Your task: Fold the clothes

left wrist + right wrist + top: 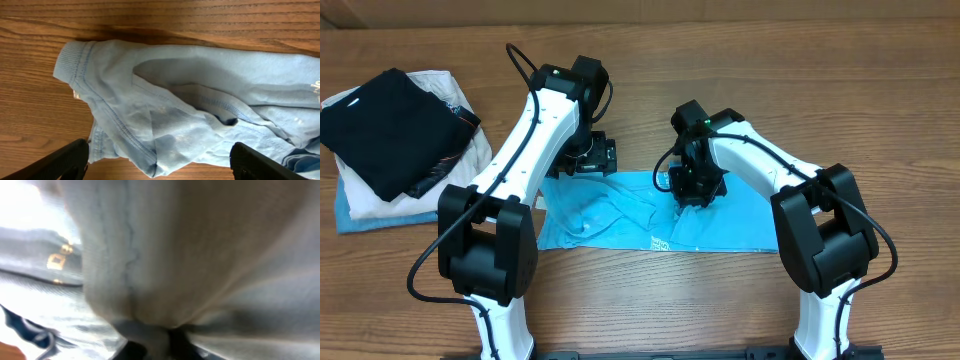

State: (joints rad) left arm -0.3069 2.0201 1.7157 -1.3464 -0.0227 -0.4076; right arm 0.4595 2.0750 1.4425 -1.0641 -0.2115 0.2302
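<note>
Worktop (840, 90) w/ sky-blue T-shirt (620, 220) crumpled at centre betw. both arms (folded pile (390, 130) far left, not ours). Prob. early flattening step. Right fingers (697, 190) pinch shirt fabric; left fingers (65, 161) gape wide over bunched edge. Next: left should grab, then pull flat.

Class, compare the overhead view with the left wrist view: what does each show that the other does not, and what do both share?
Only overhead: the right gripper down on the blue T-shirt, and a black folded garment stacked on a cream one at the table's side. Only left wrist: the shirt's ribbed band and its seam stitching. Both: the crumpled T-shirt lying on the wooden table.
</note>
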